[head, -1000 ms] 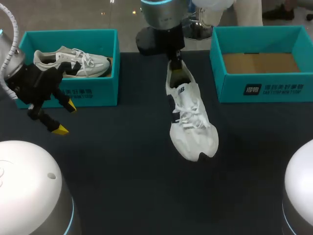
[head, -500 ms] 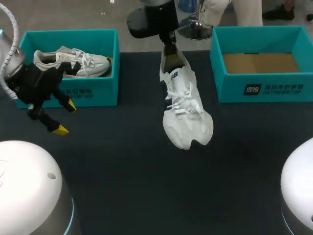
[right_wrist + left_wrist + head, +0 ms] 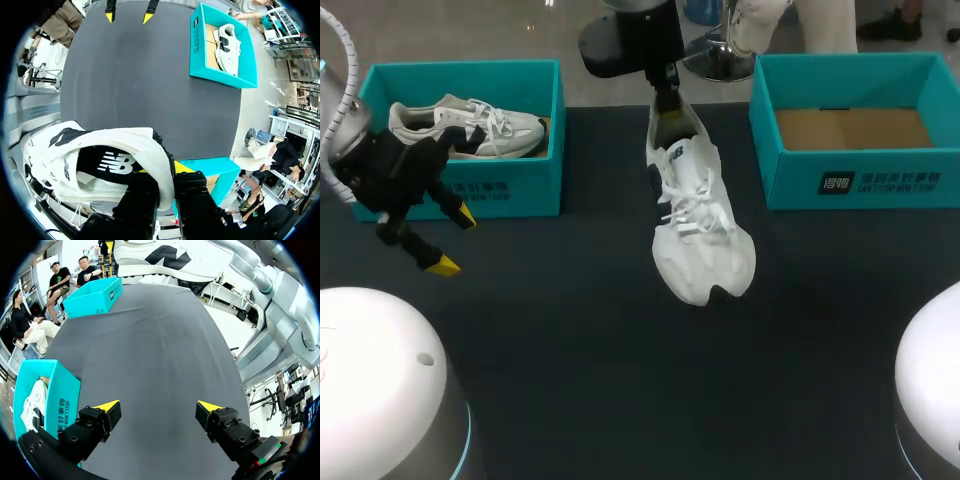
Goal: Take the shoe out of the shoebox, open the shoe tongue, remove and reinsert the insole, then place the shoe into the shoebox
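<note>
Dark table (image 3: 570, 380) beneath everything. At its far left, teal left shoebox (image 3: 510, 190) with the other sneaker (image 3: 470, 125) inside; at its far right, matching right shoebox (image 3: 790, 185), brown floor showing. Between the two boxes, white shoe (image 3: 698, 215) held up over the table, heel at the far end, toe nearer the camera, laces upward. Clamped on its heel collar from two sides: right gripper (image 3: 667, 100), black fingers (image 3: 195, 200) pinching the white rim in the right wrist view. Just in front of the left shoebox, above the table: left gripper (image 3: 453, 243), yellow tips spread wide apart, holding no part of box or sneaker
</note>
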### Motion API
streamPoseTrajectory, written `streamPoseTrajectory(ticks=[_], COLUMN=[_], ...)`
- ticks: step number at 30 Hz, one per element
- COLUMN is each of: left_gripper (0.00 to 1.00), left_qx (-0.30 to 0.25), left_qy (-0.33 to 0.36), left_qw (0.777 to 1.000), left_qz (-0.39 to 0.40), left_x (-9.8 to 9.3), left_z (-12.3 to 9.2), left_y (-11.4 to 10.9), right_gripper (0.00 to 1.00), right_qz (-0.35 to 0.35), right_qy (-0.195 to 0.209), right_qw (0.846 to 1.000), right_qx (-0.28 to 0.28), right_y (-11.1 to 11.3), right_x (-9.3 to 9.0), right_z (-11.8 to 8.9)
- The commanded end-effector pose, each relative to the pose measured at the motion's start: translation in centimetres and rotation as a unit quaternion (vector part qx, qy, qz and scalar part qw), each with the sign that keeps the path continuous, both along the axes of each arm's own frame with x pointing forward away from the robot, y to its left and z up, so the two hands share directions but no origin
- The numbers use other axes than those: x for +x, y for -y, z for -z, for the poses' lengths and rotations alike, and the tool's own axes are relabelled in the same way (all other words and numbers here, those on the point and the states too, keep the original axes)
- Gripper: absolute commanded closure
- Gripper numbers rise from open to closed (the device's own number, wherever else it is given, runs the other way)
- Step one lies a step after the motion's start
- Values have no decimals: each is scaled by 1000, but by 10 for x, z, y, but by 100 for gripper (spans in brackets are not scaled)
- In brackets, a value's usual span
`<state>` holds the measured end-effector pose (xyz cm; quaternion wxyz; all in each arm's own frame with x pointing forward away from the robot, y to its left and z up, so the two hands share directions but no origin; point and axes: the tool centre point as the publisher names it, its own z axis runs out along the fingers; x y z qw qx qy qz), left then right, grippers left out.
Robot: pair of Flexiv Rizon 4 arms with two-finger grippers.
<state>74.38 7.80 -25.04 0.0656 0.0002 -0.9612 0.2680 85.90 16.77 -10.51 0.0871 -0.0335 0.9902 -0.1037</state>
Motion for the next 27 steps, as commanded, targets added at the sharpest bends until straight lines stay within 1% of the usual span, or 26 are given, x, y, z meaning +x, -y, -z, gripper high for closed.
streamPoseTrajectory(ticks=[1,4,5,6,8,9,11,12,15,16,18,20,21,22,26,27], left_gripper=[0,0,0,0,0,0,0,0,0,0,0,0,0,0,0,0], left_qx=[1,1,1,1,1,1,1,1,1,1,1,1,1,1,1,1], left_qy=[0,0,0,0,0,0,0,0,0,0,0,0,0,0,0,0], left_qw=[1000,1000,1000,1000,1000,1000,1000,1000,1000,1000,1000,1000,1000,1000,1000,1000], left_qz=[0,0,0,0,0,0,0,0,0,0,0,0,0,0,0,0], left_x=[0,0,0,0,0,0,0,0,0,0,0,0,0,0,0,0], left_z=[0,0,0,0,0,0,0,0,0,0,0,0,0,0,0,0], left_y=[0,0,0,0,0,0,0,0,0,0,0,0,0,0,0,0], right_gripper=[100,100,100,100,100,100,100,100,100,100,100,100,100,100,100,100], right_qz=[0,0,0,-1,-1,-5,-6,-8,-7,-3,3,11,13,22,45,55], right_qy=[-1,-1,0,-7,0,-1,10,7,12,19,17,25,22,28,29,36], right_qw=[1000,1000,1000,1000,1000,1000,1000,1000,1000,1000,1000,1000,1000,999,999,998], right_qx=[-1,-1,3,-3,2,-1,1,-2,-6,-1,-8,-3,-7,-2,7,8], right_y=[0,0,12,20,35,45,60,66,87,95,112,127,139,150,187,196], right_x=[1,1,11,17,27,35,46,52,66,69,77,82,88,91,103,106], right_z=[-2,-2,-1,1,2,5,7,9,12,12,14,15,17,17,20,20])
